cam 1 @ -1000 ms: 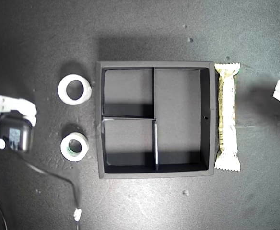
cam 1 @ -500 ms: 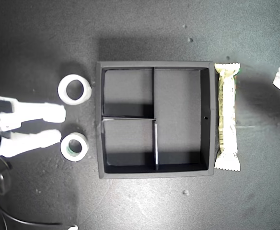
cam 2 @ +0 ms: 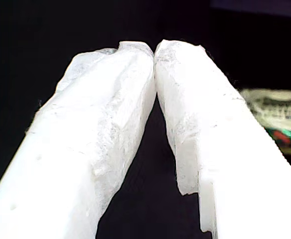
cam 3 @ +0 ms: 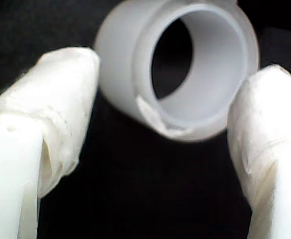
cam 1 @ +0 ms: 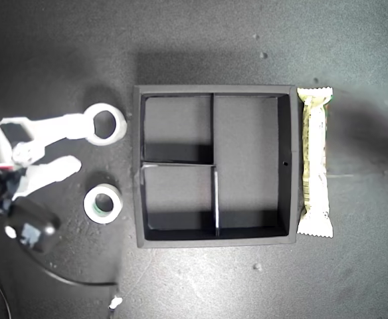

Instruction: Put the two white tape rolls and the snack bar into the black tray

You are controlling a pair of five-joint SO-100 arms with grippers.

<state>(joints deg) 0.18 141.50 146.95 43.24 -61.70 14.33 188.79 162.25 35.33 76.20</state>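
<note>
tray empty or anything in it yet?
Empty. All three compartments of the black tray show bare floor; both tape rolls and the snack bar lie outside it.

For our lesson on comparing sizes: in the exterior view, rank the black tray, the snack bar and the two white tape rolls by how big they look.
1. Black tray
2. Snack bar
3. All-white tape roll
4. Green-rimmed tape roll, only slightly smaller
</note>
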